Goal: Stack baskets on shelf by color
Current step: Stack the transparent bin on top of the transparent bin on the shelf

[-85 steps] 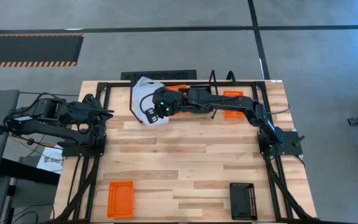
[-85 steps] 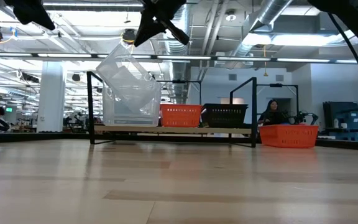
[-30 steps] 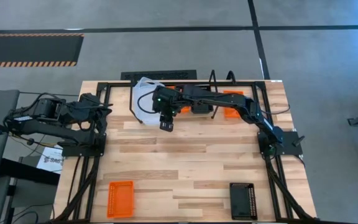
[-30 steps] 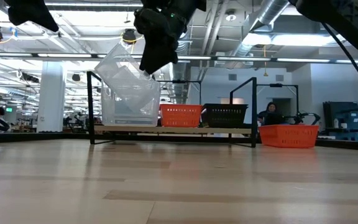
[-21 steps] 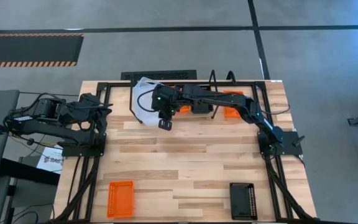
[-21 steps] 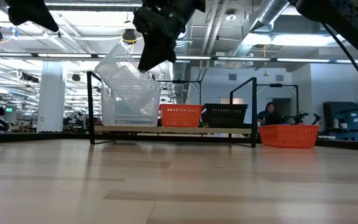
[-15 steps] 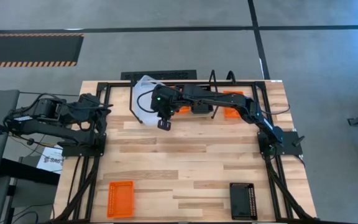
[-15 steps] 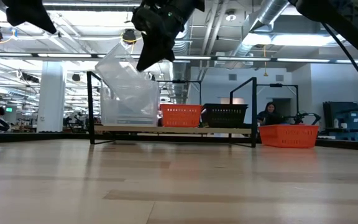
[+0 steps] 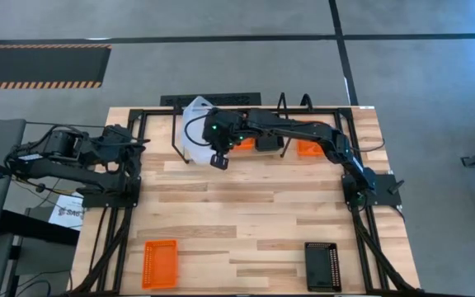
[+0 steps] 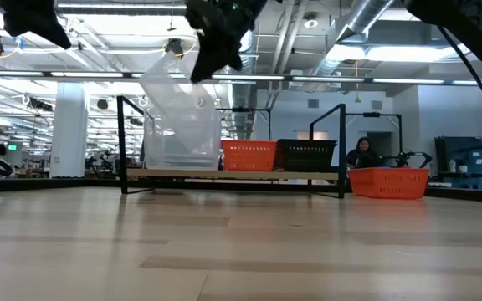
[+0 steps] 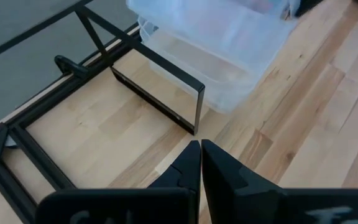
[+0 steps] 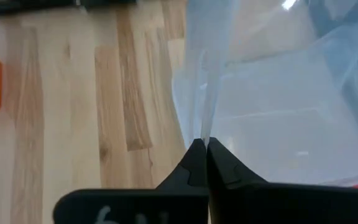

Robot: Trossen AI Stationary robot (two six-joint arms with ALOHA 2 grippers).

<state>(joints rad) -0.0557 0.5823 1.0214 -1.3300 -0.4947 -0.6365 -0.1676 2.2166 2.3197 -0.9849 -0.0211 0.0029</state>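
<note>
- Right gripper (image 12: 204, 144) is pinching the thin rim of the tilted top clear basket (image 10: 176, 84) above the shelf's (image 10: 233, 174) left end.
- Left gripper (image 11: 201, 146) is waiting with fingers together by the table's left edge.
- Near the front edge, an orange basket (image 9: 159, 263) and a black basket (image 9: 323, 265) are lying well apart.
- Farther back, orange and black baskets seem to be sitting on the shelf.

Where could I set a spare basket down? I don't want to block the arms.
The bare tabletop is free between the shelf and the near orange basket and black basket. It is crowded at the shelf, where the right end effector meets the clear baskets.
</note>
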